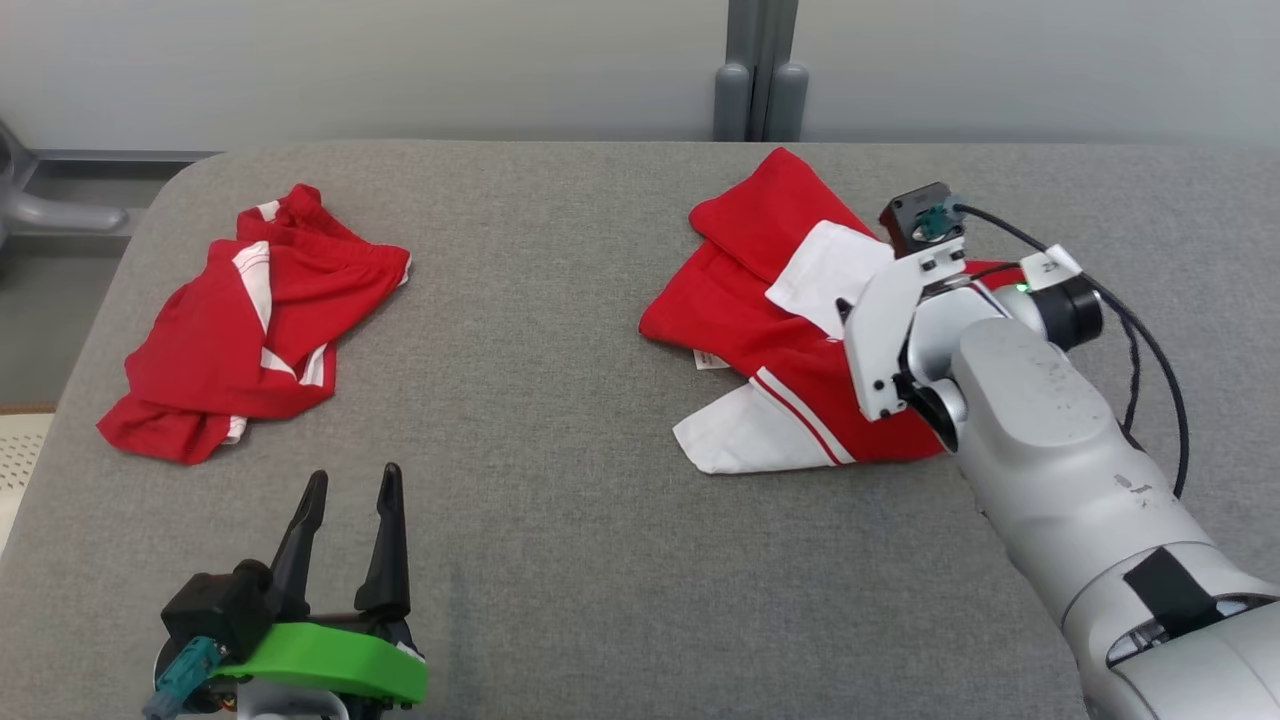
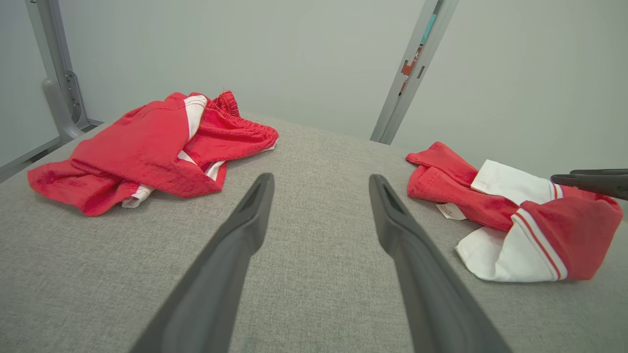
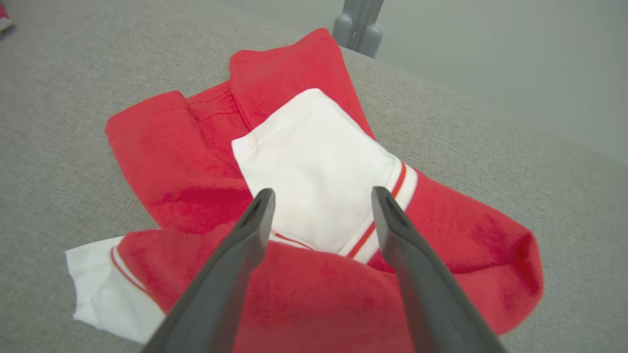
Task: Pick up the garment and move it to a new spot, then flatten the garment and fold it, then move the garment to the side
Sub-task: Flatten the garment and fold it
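A crumpled red and white garment (image 1: 760, 330) lies on the right half of the grey table (image 1: 560, 300). Its white sleeve (image 3: 314, 166) is folded over the red cloth. My right gripper (image 3: 322, 192) hovers open just above it, nothing between the fingers; its dark fingertips (image 2: 588, 179) reach in from the right in the left wrist view. A second red garment with white stripes (image 1: 255, 325) lies bunched at the table's left. My left gripper (image 1: 355, 475) stands open near the front left, a short way in front of that second garment (image 2: 152, 147).
My right forearm (image 1: 1040, 430) reaches over the table's right side, with a black cable (image 1: 1150, 340) looping off the wrist. A grey post (image 1: 760, 70) stands behind the table's far edge. Bare grey surface lies between the two garments.
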`<state>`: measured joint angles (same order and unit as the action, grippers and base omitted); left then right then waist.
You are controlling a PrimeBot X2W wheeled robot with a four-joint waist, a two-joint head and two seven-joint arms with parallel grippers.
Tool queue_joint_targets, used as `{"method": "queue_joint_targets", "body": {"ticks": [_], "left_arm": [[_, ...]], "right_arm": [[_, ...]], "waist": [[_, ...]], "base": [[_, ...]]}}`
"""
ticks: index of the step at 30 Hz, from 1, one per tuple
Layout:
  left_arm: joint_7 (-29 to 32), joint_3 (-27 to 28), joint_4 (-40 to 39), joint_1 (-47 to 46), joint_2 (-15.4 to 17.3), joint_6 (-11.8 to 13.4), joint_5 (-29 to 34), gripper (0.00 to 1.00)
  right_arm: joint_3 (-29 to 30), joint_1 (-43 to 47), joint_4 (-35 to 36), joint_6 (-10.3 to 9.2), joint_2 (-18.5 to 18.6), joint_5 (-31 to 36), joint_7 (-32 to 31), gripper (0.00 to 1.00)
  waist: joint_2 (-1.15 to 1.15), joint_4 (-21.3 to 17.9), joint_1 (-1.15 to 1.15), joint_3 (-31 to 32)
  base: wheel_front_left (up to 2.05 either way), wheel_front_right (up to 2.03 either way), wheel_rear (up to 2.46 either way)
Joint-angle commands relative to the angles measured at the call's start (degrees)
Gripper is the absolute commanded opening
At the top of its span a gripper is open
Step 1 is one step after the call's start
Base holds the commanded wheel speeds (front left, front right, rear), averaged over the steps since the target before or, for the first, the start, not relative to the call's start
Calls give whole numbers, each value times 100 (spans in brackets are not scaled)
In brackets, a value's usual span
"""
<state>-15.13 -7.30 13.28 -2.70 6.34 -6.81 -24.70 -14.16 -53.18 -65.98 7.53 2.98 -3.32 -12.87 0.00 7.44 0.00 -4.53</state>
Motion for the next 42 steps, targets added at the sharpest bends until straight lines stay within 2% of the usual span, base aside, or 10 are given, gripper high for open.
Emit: {"method": "queue_joint_targets", "body": {"ticks": [1, 6, 17, 18, 19, 23, 28, 40, 41, 42], "left_arm": [[-3, 6, 14, -116, -3, -18, -10, 100], [-3, 95, -16, -22, -9, -23, -28, 100], [-3, 178, -34, -14, -25, -28, 3, 100], [-3, 168, -28, -15, -28, -28, 7, 100], [-3, 155, -23, -15, -35, -31, 12, 100], [-3, 144, 15, 28, -28, -38, 10, 100], [-3, 169, 19, 118, 7, -44, -4, 100], [-3, 168, -38, 14, 25, -50, -24, 100], [-3, 159, -40, -8, 15, -50, -20, 100], [-3, 152, -37, -26, 5, -51, -15, 100]], "right_arm": [[-316, 160, 193, -8, 1, -309, -264, 100], [-913, 434, 709, -9, 3, -862, -1164, 100], [-976, 1105, 1324, -9, 244, -260, -1867, 95], [-1010, 1161, 1406, -8, 276, -220, -1883, 34], [-1056, 1235, 1518, -9, 319, -182, -1873, 0], [-840, 1583, 2031, -9, 558, -104, -1650, 0], [129, 2344, 2890, -9, 654, 66, -1270, 0], [2595, 4242, 5349, -9, 75, 874, -1049, 0], [2746, 4292, 5431, -9, 53, 927, -1027, 42], [2909, 4343, 5488, -9, 30, 952, -1049, 100]], "waist": [[0, 89, 0, -47], [0, 136, 0, -76], [0, 72, 0, -66], [0, 63, 0, -62], [0, 52, 0, -56], [0, 16, 0, 1], [0, -39, 0, 74], [0, -235, 0, -6], [0, -242, 0, -14], [0, -247, 0, -22]], "base": [[0, 0, 0], [0, 0, 0], [0, 0, 0], [0, 0, 0], [0, 0, 0], [0, 0, 0], [0, 0, 0], [0, 0, 0], [0, 0, 0], [0, 0, 0]]}}
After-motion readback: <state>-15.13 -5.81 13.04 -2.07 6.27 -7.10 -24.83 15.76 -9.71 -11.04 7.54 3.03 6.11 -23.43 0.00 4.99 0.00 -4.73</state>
